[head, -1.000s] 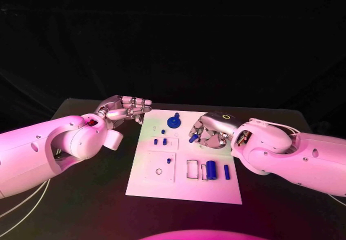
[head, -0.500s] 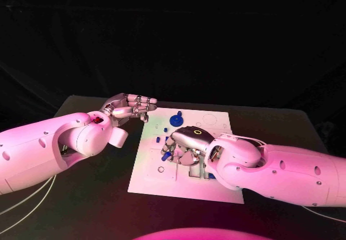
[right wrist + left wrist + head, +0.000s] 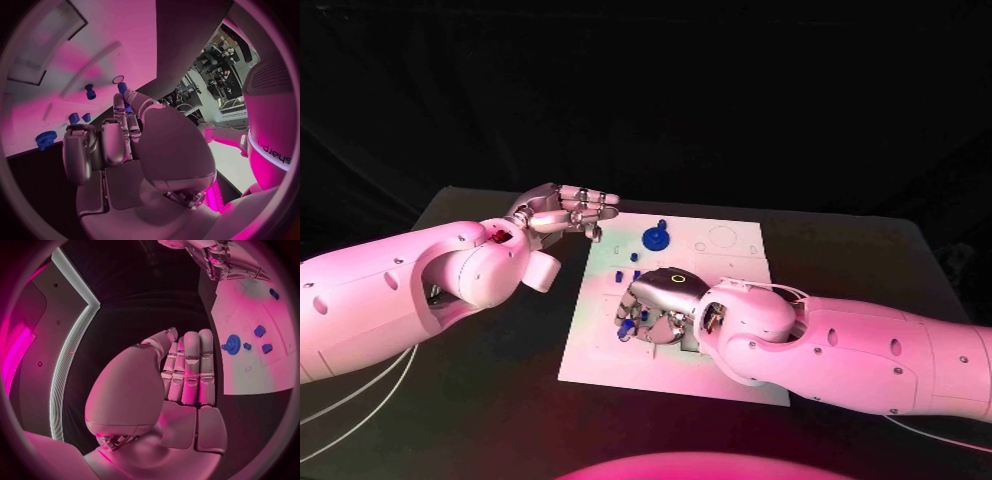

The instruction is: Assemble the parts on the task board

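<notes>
Black table, white task board (image 3: 733, 245)

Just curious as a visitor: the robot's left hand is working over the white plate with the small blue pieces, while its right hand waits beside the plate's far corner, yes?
Sides swapped. The head view shows the right hand over the white plate among the small blue pieces; the left hand waits beside the plate's far corner.

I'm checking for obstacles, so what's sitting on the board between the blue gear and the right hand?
In the head view, small blue parts lie on the task board between the blue gear and the right hand.
</notes>
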Tool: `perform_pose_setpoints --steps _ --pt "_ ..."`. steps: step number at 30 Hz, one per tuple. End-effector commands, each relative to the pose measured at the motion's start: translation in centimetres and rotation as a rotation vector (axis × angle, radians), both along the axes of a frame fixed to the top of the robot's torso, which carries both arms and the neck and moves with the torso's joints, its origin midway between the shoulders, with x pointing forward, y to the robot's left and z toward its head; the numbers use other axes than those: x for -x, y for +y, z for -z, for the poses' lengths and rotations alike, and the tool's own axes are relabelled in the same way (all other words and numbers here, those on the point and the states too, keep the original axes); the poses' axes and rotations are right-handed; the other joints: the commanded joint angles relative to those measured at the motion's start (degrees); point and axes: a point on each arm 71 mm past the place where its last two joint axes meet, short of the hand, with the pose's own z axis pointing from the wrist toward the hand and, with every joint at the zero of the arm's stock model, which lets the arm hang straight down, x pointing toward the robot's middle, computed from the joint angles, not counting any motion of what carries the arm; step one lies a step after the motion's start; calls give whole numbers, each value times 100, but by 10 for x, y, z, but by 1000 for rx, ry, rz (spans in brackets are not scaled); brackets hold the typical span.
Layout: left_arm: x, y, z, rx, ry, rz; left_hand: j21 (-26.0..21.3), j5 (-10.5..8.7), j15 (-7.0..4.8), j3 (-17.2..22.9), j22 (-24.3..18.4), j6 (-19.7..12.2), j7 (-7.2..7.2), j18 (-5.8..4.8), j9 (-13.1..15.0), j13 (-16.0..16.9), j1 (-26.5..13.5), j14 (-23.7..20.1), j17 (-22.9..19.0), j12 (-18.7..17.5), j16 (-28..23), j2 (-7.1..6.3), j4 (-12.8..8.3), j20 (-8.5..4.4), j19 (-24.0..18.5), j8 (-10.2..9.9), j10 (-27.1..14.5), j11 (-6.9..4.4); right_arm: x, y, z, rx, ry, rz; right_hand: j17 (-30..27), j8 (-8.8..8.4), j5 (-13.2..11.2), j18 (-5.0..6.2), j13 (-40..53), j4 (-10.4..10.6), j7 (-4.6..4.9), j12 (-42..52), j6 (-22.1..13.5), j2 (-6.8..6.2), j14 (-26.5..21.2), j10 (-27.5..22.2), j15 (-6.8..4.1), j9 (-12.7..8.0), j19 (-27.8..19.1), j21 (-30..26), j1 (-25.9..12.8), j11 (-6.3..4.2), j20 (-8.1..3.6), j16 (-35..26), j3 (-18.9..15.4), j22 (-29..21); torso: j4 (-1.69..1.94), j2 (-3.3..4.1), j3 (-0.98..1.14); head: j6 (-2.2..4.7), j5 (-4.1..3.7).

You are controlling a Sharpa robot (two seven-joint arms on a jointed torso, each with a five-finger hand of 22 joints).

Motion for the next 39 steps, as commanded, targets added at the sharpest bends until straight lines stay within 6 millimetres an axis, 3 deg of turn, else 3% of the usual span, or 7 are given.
perform_pose_setpoints --steps 1,31,36,39 --pt "1 -2 -1 12 0 17 -20 6 11 -43 -5 -29 -5 79 -9 6 -3 -45 -6 18 -29 47 3 23 2 -14 -41 -9 1 1 4 61 -10 -23 3 65 27 -66 -6 -10 66 -32 42 -4 156 10 -20 198 134 -8 -40 3 -20 8 29 919 -6 -3 5 -10 4" --pt "1 -2 -1 11 4 20 -20 6 11 -43 -5 -29 -5 79 -9 6 -3 -45 -6 18 -29 47 3 23 2 -14 -41 -9 4 15 12 148 -60 -27 -31 25 64 -56 -6 -1 77 -124 -21 -79 146 -17 -5 222 107 -43 -186 20 -5 -3 -12 895 -5 -4 0 23 -45" --pt "1 -2 -1 10 4 19 -20 6 11 -43 -5 -29 -5 79 -9 6 -3 -45 -6 18 -29 47 3 23 2 -14 -41 -9 5 17 12 144 -55 -37 -133 -169 331 -21 -65 78 201 -324 -330 -328 114 -327 99 162 6 -174 -445 142 60 -62 -138 779 -6 -6 1 32 -49" --pt "1 -2 -1 10 5 20 -20 6 11 -43 -5 -29 -5 79 -9 6 -3 -45 -6 18 -29 47 3 23 2 -14 -41 -9 5 17 12 134 -59 -35 -206 -266 411 14 -94 104 195 -396 -555 -455 90 -522 133 112 -83 -294 -549 184 104 -106 -247 675 -7 -5 1 37 -56"
